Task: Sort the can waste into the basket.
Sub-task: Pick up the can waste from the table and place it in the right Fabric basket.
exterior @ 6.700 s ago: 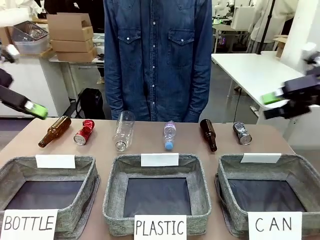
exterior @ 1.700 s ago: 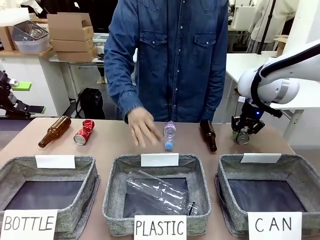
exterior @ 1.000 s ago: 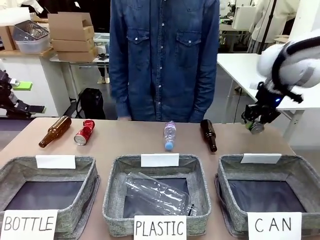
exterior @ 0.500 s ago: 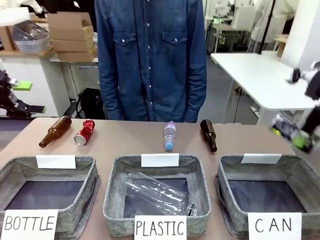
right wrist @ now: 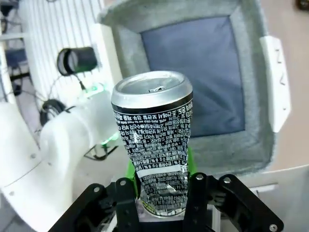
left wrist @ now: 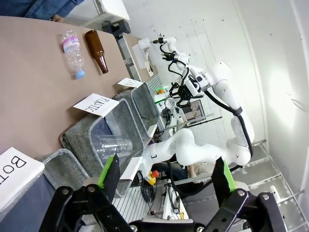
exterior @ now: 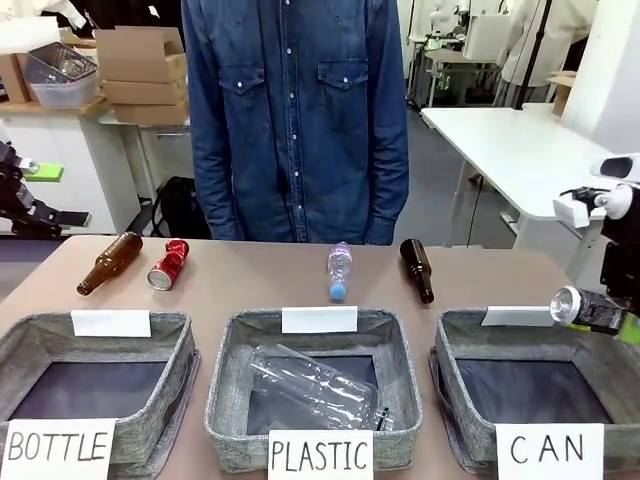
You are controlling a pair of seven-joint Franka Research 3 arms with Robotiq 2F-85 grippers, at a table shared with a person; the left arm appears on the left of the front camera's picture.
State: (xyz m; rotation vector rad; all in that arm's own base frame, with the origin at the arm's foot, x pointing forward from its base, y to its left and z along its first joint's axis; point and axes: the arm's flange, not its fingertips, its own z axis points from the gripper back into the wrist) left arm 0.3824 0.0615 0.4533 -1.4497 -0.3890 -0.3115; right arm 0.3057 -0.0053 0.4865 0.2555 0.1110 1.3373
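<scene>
Brown tabletop (exterior: pixel 250 295) runs across the front view, with a person in a denim shirt (exterior: pixel 295 120) standing at its far edge. Three square grey fabric baskets sit along the near edge, each with a blank white tag on its far rim and a hand-lettered white sign on its near side. The left basket (exterior: pixel 178 372) reads BOTTLE (exterior: pixel 57 449), the middle basket (exterior: pixel 222 375) reads PLASTIC (exterior: pixel 320 456), and the right basket (exterior: pixel 447 365) reads CAN (exterior: pixel 550 452).

A large clear plastic bottle (exterior: pixel 315 385) lies in the middle basket. Behind the baskets, from left to right, lie a brown glass bottle (exterior: pixel 110 262), the red can (exterior: pixel 168 264), a small water bottle with a blue cap (exterior: pixel 340 270) and a second brown bottle (exterior: pixel 417 269).

The right gripper (right wrist: pixel 159 166) is clamped on the silver-grey can (right wrist: pixel 153 140). Its green pads pinch the can's dented lower end, and the lid with its pull tab sticks out past the fingertips. In the front view the can hangs on its side in the air at the far right rim of the CAN basket, lid towards the middle of the table. Rows of small white print cover the can's black band, too fine to read.

The left gripper (left wrist: pixel 166 171) is off the table's left side, its fingers spread wide with nothing between them.
</scene>
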